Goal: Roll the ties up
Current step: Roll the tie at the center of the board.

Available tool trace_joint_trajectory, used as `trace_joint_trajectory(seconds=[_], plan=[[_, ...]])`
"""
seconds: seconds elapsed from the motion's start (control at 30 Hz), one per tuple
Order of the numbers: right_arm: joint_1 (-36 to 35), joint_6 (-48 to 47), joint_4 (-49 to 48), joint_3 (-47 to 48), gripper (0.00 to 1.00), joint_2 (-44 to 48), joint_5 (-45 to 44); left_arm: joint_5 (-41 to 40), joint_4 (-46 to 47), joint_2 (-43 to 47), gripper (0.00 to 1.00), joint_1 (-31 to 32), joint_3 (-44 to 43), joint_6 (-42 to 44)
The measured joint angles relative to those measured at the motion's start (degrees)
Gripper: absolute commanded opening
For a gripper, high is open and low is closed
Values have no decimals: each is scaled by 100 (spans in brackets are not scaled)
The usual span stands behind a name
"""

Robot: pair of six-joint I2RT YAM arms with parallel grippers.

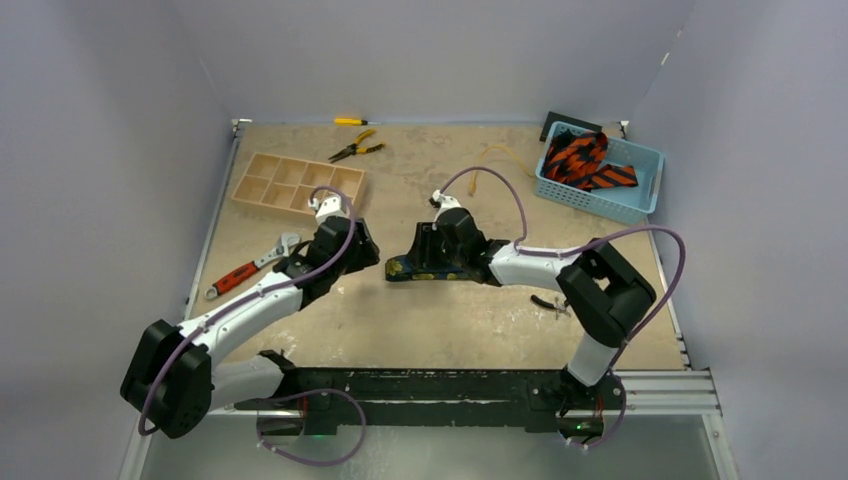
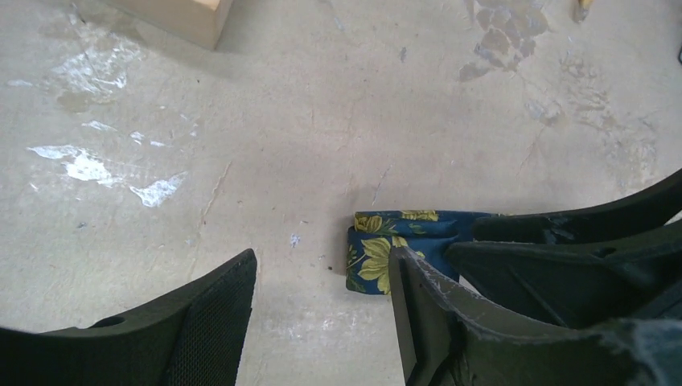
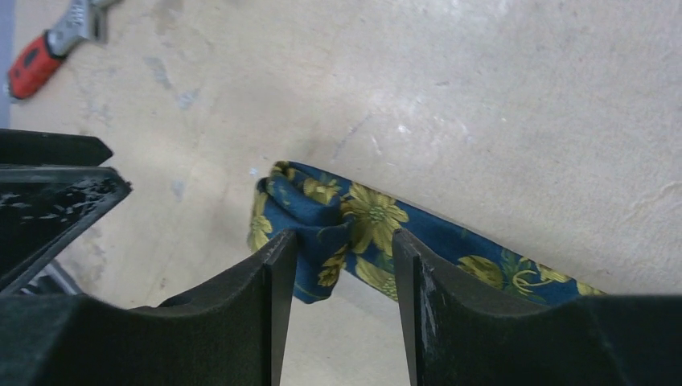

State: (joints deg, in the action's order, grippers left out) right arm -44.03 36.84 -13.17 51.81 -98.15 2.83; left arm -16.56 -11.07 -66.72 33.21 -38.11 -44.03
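A dark navy tie (image 1: 405, 268) with yellow flowers lies across the middle of the table. Its folded end (image 3: 322, 211) is bunched between the fingertips of my right gripper (image 3: 342, 249), which presses on it with the jaws about half apart. The rest of the tie (image 3: 482, 269) runs off behind the right finger. My left gripper (image 2: 322, 265) is open over bare table just left of that folded end (image 2: 378, 249), with nothing between its fingers. In the top view the left gripper (image 1: 362, 250) and right gripper (image 1: 425, 262) face each other. Orange-red, black-striped ties (image 1: 585, 160) lie in a basket.
The blue basket (image 1: 640, 195) stands at the back right beside a thin yellow cord (image 1: 500, 155). A wooden compartment tray (image 1: 298, 185) is at the back left, with yellow pliers (image 1: 355, 150) and a screwdriver (image 1: 350, 121) behind it. A red-handled wrench (image 1: 245, 270) lies at the left.
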Motion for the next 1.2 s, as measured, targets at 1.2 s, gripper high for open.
trace_joint_trajectory(seconds=[1.2], plan=[[138, 28, -380, -385, 31, -378, -9, 3180, 3034, -1633, 61, -763, 1038, -356]])
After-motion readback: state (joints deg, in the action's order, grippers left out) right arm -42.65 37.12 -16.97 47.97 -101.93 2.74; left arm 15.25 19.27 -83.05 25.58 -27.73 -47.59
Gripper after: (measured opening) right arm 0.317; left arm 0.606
